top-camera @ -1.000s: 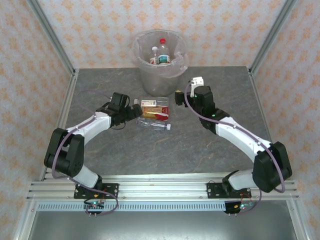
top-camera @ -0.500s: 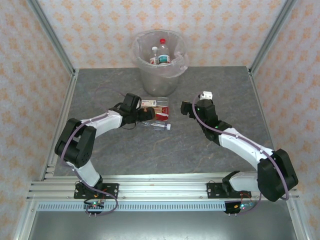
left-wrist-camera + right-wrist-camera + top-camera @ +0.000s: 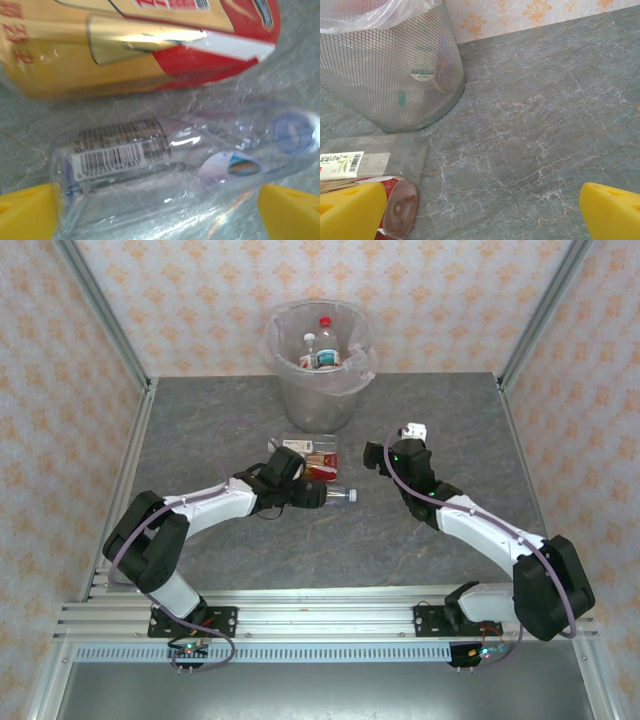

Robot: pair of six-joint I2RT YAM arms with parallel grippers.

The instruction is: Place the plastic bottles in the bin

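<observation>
Jaws of left gripper spread, flanking clear bottle in the middle of the surface, red-gold labelled bottle just beside, right gripper jaws spread, empty, bin at far edge holding two bottles.

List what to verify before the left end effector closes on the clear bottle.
1. Left end effector open: ok.
2. Clear bottle centred ahead of the fingers: ok, lying on its side.
3. Grasp orientation: probably not ok; the bottle runs lengthwise from finger to finger.
4. Red-and-gold labelled container clear of the bottle: cannot tell; it lies close beside it.
5. Right end effector out of the way: ok, open, off to one side.
6. Bin upright, mouth open: ok, bottles already inside.
</observation>
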